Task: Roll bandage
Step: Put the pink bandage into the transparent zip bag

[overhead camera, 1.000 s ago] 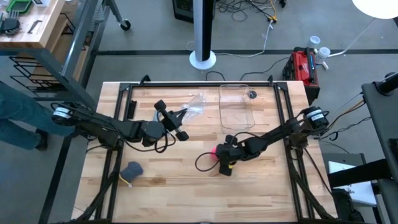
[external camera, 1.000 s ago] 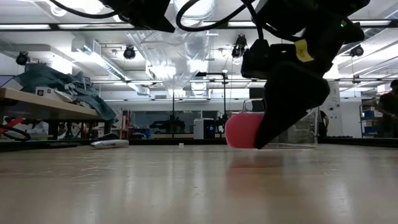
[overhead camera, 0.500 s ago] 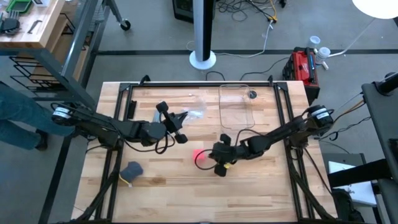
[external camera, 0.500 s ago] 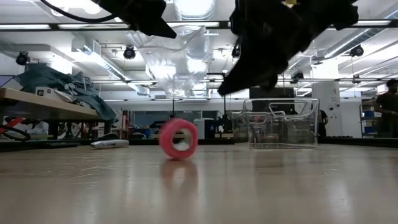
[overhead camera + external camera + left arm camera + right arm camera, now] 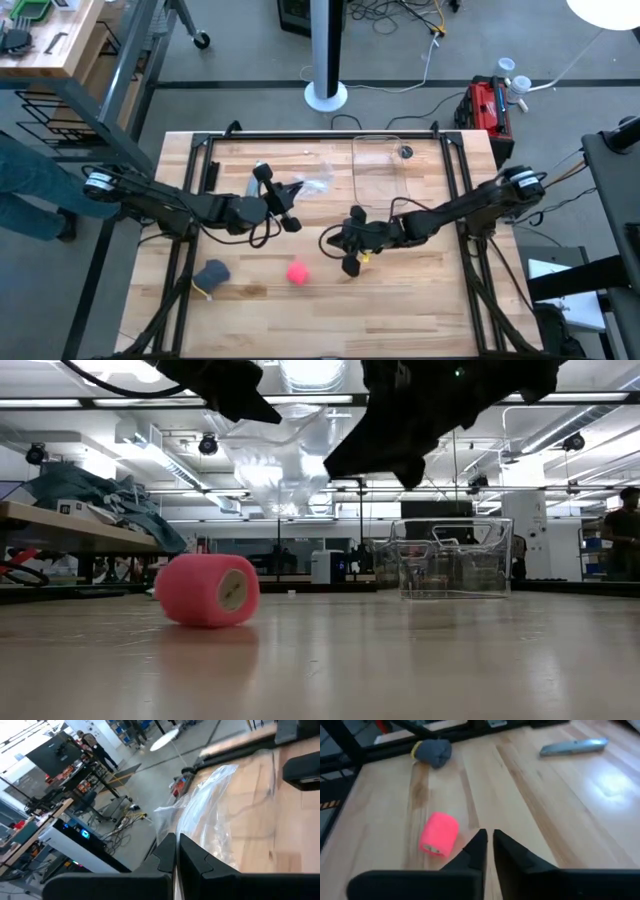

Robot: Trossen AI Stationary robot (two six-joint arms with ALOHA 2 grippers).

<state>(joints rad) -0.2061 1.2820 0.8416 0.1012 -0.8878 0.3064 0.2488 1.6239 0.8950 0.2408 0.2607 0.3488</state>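
The bandage is a compact pink roll [image 5: 297, 272] lying free on its round side on the table, near the front middle. It also shows in the low view [image 5: 207, 590] and in the right wrist view [image 5: 439, 834]. My right gripper [image 5: 340, 240] hangs above the table, to the right of the roll and beyond it, shut and empty. My left gripper [image 5: 294, 187] is at the table's middle left, shut on a clear crinkled plastic bag [image 5: 312, 180]. My left gripper pinches a gathered edge of the plastic bag [image 5: 176, 836] between its two shut fingers, coming roughly level from the table's left. The bag [image 5: 280, 460] hangs slack below the fingers, clear of the table.
A clear plastic box [image 5: 378, 170] stands at the far middle of the table. A dark grey-blue lump [image 5: 212, 272] lies near the front left, left of the roll. A flat grey tool [image 5: 572, 746] shows in the right wrist view. Black frame rails run along the table's sides.
My right gripper has let go of the pink roll, risen off the table and drawn a little toward the far edge. The roll has rolled away across the table toward the near left, turning about, and now lies free of the gripper.
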